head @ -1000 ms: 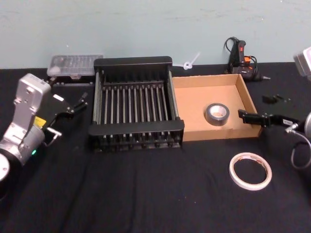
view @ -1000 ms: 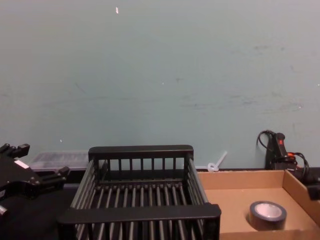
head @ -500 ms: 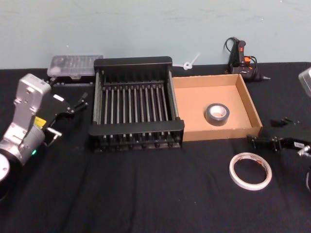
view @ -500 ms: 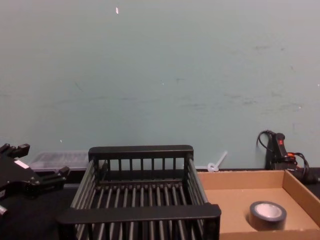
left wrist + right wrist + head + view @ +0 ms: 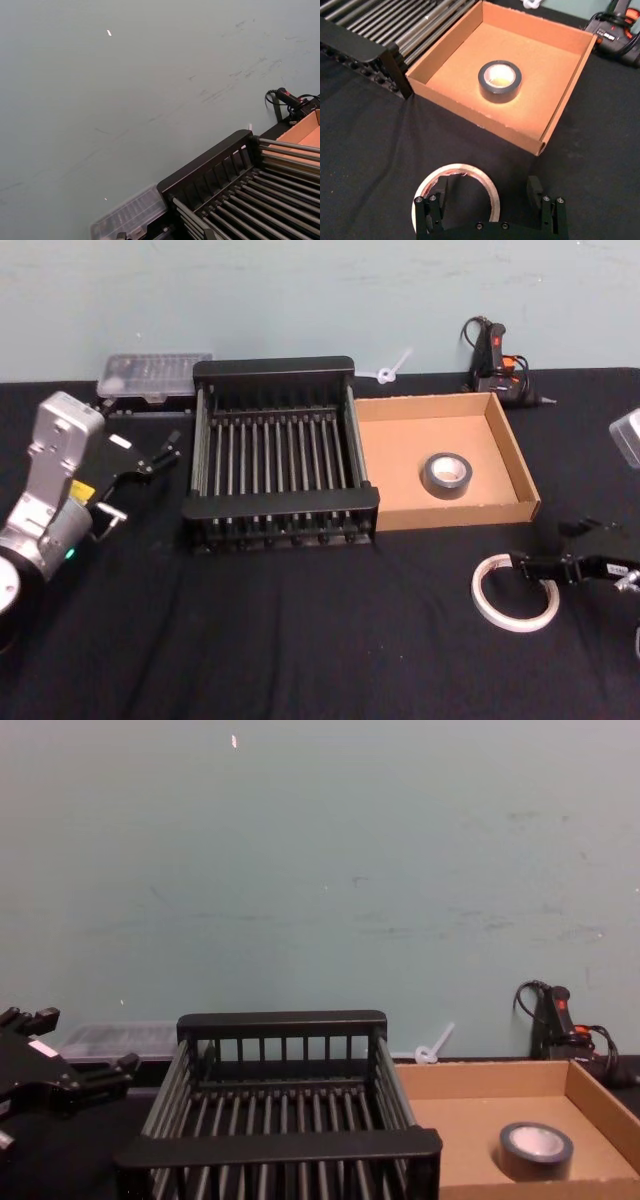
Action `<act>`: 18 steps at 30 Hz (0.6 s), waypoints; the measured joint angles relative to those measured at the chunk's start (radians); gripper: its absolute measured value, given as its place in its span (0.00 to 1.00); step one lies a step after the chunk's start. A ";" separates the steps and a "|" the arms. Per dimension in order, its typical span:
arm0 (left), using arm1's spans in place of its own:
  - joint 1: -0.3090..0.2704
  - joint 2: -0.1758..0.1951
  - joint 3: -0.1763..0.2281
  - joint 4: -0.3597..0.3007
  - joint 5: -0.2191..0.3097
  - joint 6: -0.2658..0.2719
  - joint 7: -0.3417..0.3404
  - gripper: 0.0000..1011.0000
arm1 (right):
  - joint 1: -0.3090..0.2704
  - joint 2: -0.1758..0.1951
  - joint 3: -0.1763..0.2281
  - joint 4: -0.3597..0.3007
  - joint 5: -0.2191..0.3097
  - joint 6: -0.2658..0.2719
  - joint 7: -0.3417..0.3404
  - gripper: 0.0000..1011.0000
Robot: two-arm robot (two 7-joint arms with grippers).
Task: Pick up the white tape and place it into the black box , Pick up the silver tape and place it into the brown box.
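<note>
A black cloth-covered table (image 5: 300,640) is set against a pale blue-green wall (image 5: 320,870). The black box (image 5: 275,455) is positioned at the centre of the head view, with the brown box (image 5: 400,430) touching its right side. The silver tape (image 5: 446,475) is seen lying flat on the floor of the brown box, towards the right of that tray; in the chest view it appears at the lower right (image 5: 535,1148). The white tape (image 5: 500,598) is located on the cloth at the lower right of the head view, in front of the brown box and apart from it. The right gripper (image 5: 540,568) is placed over the right part of this roll, its fingers spread wide and nothing grasped; in the right wrist view the two fingers (image 5: 432,210) are seen straddling the near portion of the white tape (image 5: 465,172), one over the left part of the roll and one outside its right edge. The left gripper (image 5: 165,452) is parked at the left of the head view, beside the black box; it is open and empty. A clear plastic case (image 5: 155,375) is found at the upper left, and a black glue gun (image 5: 495,360) at the upper right, behind the brown box.
</note>
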 joint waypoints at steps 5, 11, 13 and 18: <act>0.000 0.000 0.000 0.000 0.000 0.000 0.000 0.99 | 0.003 0.004 -0.013 0.011 0.005 0.010 -0.006 0.99; 0.000 0.000 0.000 0.000 0.000 0.000 0.000 0.99 | 0.015 0.003 -0.032 0.033 0.010 0.024 -0.011 0.99; 0.000 0.000 0.000 0.000 0.000 0.000 0.000 0.99 | 0.019 0.002 -0.038 0.040 0.013 0.028 -0.012 0.99; 0.000 0.000 0.000 0.000 0.000 0.000 0.000 0.99 | 0.027 0.000 -0.048 0.050 0.019 0.034 -0.012 0.99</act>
